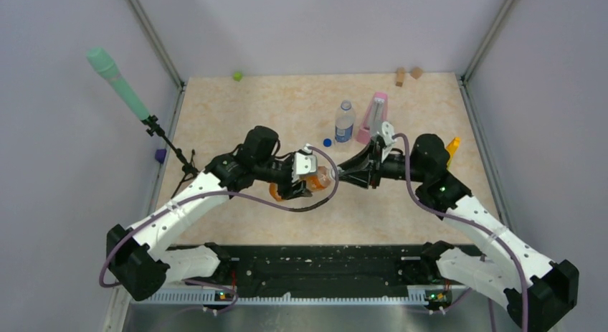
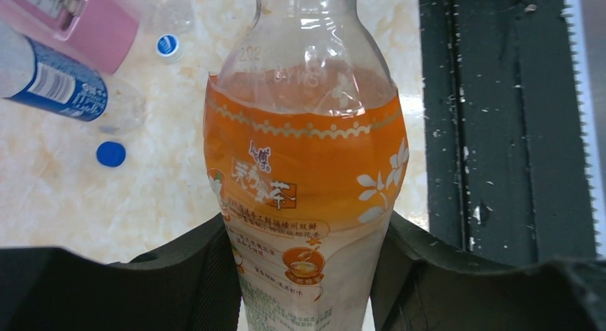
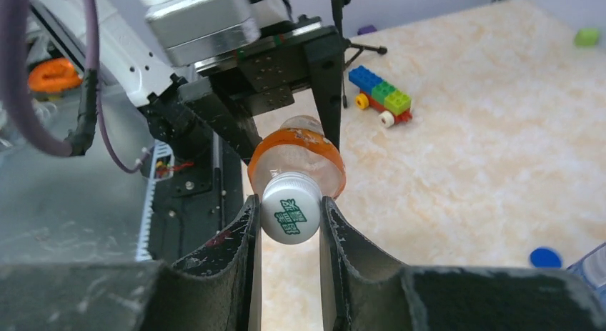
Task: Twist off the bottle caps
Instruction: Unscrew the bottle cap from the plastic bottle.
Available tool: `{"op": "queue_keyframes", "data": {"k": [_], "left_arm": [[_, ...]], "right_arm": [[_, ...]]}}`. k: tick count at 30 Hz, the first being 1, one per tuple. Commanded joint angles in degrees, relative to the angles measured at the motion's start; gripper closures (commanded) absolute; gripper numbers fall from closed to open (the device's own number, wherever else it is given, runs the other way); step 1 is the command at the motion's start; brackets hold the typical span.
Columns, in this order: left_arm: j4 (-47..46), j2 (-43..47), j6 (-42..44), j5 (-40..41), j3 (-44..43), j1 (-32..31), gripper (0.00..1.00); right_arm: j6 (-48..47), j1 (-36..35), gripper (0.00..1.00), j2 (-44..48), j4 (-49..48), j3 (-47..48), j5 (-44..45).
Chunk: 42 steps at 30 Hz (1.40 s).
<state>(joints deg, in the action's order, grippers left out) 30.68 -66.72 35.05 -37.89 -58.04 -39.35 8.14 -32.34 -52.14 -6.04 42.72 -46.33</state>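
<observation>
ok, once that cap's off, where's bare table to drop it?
Bare: near strip between the right gripper and the black rail; far-left stretch between the green cube and the left gripper. Crowded: behind the right gripper, where blue-label bottle, blue cap and pink metronome cluster.

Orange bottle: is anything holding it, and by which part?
The left jaws hold the orange bottle around its labelled body; the right jaws are shut on its white cap.

A beige marbled tabletop (image 1: 236,110) enclosed by plain pale lilac-grey walls (image 1: 315,27) at its far, left and right edges. Metal frame posts (image 1: 152,36) rise from both far corners. Even, soft light.
</observation>
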Motion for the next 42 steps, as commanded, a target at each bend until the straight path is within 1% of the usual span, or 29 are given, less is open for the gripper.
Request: {"op": "queue_keyframes", "data": {"k": [1, 3, 6, 7, 10, 13, 14, 16, 17, 18, 19, 20, 21, 22, 25, 27, 30, 32, 35, 37, 39, 40, 42], "left_arm": [[3.41, -0.86, 0.75, -12.95, -4.92, 0.43, 1.0], [4.77, -1.45, 1.28, -14.79, -5.6, 0.5, 1.0], [6.97, -2.25, 2.44, -16.58, -6.37, 0.59, 1.0], [7.74, -2.54, 3.01, -16.74, -6.52, 0.59, 1.0], [9.64, -3.48, 3.92, -16.86, -7.05, 0.63, 1.0], [10.24, -3.66, 4.33, -15.07, -7.47, 0.65, 1.0], [9.85, -3.4, 4.89, -13.91, -7.11, 0.68, 1.0], [7.01, -2.63, 5.32, -9.35, -5.46, 0.6, 1.0], [4.46, -2.1, 4.39, -6.43, -4.21, 0.59, 1.0], [2.55, -1.53, 3.62, -4.05, -3.11, 0.55, 1.0], [1.28, -0.96, 3.55, -2.49, -2.45, 0.59, 1.0], [0.72, -0.39, 3.67, -2.03, -2.09, 0.57, 1.0], [0.03, 0.03, 3.55, -1.94, -1.89, 0.59, 1.0], [-0.77, 0.46, 3.45, -1.86, -1.62, 0.59, 1.0], [-3.26, 1.28, 3.1, 0.16, -0.83, 0.59, 1.0], [-4.44, 1.68, 2.78, 2.97, -0.61, 0.54, 1.0], [-6.48, 2.9, 2.73, 8.52, 0.84, 0.48, 1.0], [-10.37, 4.53, 2.29, 13.12, 3.29, 0.31, 1.0], [-16.02, 7.36, 2.35, 18.99, 7.1, -0.44, 1.0], [-20.1, 9.11, 2.8, 21.55, 9.19, -1.06, 1.0], [-22.64, 9.93, 3.36, 24.46, 10.85, -1.96, 1.0], [-23.63, 10.06, 3.8, 26.27, 11.37, -2.62, 1.0], [-25.09, 9.84, 5.43, 29.85, 12.16, -4.14, 1.0]], "right_arm": [[-17.05, -0.45, 1.0, 1.47, -1.08, -1.89, -1.96], [-22.28, -0.45, 1.0, 1.93, -0.7, -2.02, -3.29], [-32.98, -0.45, 1.0, 2.77, 1.94, -2.23, -8.61], [-34.77, -0.45, 1.0, 3.08, 1.72, -2.49, -9.02], [-39.42, -0.45, 1.0, 3.47, 1.4, -2.93, -9.0], [-40.95, -0.45, 1.0, 3.44, -0.48, -3.4, -8.8], [-39.75, -0.45, 0.96, 3.49, -2.23, -3.85, -7.83], [-32.99, -0.45, 0.62, 4.29, -10.33, -5.61, -4.09], [-29.17, -0.45, 0.55, 4.99, -13.84, -6.63, -1.88], [-25.03, -0.45, 0.52, 6.17, -17.39, -7.83, 0.12], [-21.35, -0.45, 0.46, 6.97, -20.01, -8.95, 1.64], [-18.46, -0.45, 0.35, 7.84, -22.12, -9.99, 2.39], [-16.31, -0.45, 0.28, 8.56, -23.53, -10.8, 2.26], [-15.35, -0.45, 0.24, 9.13, -24.28, -11.41, 1.49], [-13.33, -0.45, 0.2, 11.13, -24.68, -12.73, 1.6], [-10.31, -0.45, 0.2, 12.6, -25.05, -13.61, 4.44], [-0.72, -0.45, 0.2, 14.62, -25.03, -14.0, 11.53], [6.71, -0.45, 0.2, 15.12, -24.14, -13.1, 18.93], [17.54, -0.45, 0.25, 13.2, -17.32, -8.69, 27.54], [24.73, -0.45, 0.25, 10.38, -7.78, -3.95, 31.01], [32.07, -0.45, 0.26, 5.95, -1.8, 0.55, 30.49], [35.63, -0.45, 0.26, 4.22, -1.17, 1.66, 28.38], [44.0, -0.51, 0.29, 1.34, -5.01, 0.99, 24.03]]}}
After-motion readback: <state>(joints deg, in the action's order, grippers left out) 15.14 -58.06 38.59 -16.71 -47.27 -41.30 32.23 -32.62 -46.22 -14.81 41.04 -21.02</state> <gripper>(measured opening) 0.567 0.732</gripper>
